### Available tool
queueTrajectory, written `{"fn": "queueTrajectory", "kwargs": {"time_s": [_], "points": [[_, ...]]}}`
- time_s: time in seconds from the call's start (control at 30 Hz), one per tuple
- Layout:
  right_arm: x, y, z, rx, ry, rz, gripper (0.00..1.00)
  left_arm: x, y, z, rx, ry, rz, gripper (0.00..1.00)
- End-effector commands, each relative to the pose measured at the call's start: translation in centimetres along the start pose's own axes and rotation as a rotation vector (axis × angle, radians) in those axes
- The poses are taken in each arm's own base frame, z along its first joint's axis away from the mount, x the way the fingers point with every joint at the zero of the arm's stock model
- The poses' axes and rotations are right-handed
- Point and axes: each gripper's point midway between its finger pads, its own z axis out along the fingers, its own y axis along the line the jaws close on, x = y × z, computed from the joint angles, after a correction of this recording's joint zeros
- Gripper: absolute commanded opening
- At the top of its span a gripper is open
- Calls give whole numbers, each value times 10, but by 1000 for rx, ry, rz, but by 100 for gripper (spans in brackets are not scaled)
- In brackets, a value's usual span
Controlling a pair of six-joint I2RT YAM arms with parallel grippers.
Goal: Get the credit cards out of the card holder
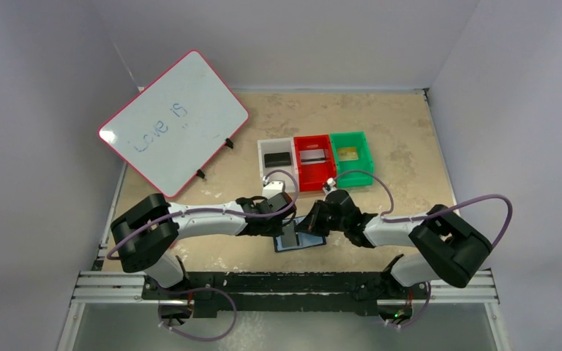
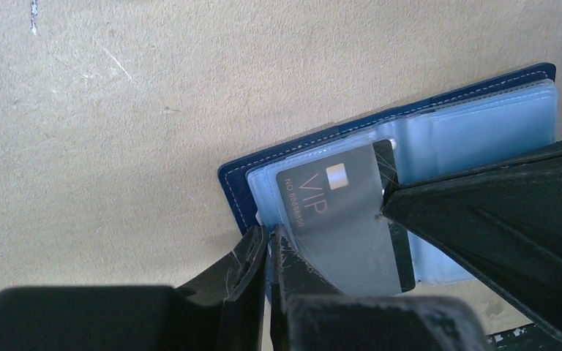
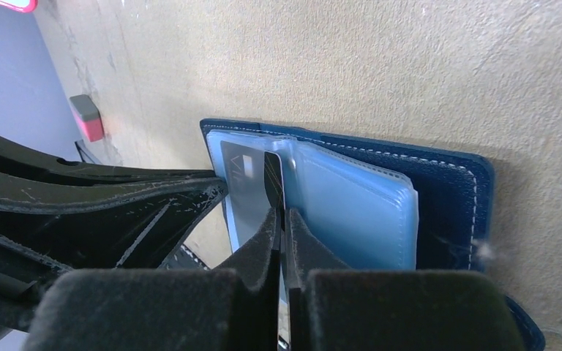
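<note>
The navy card holder (image 1: 301, 240) lies open on the table between my two grippers, its light blue pockets (image 3: 355, 212) facing up. A black credit card (image 2: 340, 216) marked VIP sticks partway out of a pocket. My left gripper (image 2: 269, 238) is shut on the edge of the holder's pocket leaf. My right gripper (image 3: 281, 219) is shut on the card's protruding edge (image 3: 273, 179); its finger (image 2: 497, 227) meets the card in the left wrist view. In the top view the left gripper (image 1: 282, 221) and right gripper (image 1: 313, 221) nearly touch over the holder.
Behind the holder stand a white bin (image 1: 263, 148), a red bin (image 1: 298, 172) and a green bin (image 1: 368, 153), each with a card-like piece inside. A pink-framed whiteboard (image 1: 172, 121) leans at the back left. A pink eraser (image 3: 88, 117) lies beyond the left arm.
</note>
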Motion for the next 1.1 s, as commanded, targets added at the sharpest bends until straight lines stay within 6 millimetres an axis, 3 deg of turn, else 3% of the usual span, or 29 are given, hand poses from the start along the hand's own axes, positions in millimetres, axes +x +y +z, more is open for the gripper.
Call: {"fn": "queueTrajectory", "kwargs": {"time_s": [0.0,0.5,0.67,0.9,1.07], "points": [[-1,-1,-4,-10,-10,14,0,6,10,3,-47,5,31,4],[-12,-26,-19,37,-60,24,0,-1,10,-1,-46,-29,20,2],[-10,-21,-17,6,-40,18,0,-16,1,-11,-14,-76,-2,12],[-3,-28,-9,14,-1,35,0,-52,-25,-40,81,-177,-54,29],[-2,-31,-8,25,-1,44,0,-51,-45,-45,186,-160,-51,35]]}}
